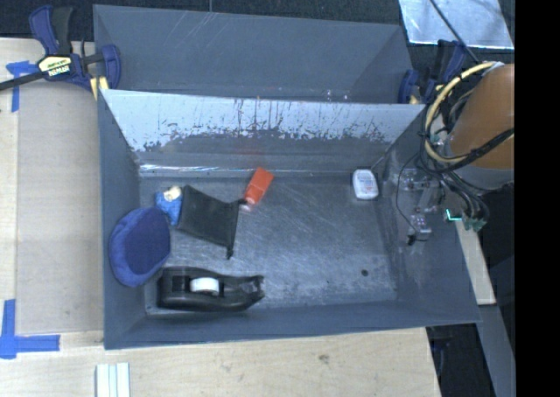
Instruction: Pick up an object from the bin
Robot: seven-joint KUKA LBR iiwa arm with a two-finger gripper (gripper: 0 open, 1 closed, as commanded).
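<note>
My gripper hangs over the bin's right sloping wall, apart from every loose thing. Nearest to it is a small white rounded object, lying at the back right of the bin floor, just left of the gripper. Further left, near the back middle, lies a small orange block with a dark end. Nothing shows between the gripper's tips.
On the left side of the floor lie a black flat piece with a small blue and yellow thing at its corner, a blue round cap and a black tape dispenser with a white roll. The arm with its orange cover and cables stands at the right rim.
</note>
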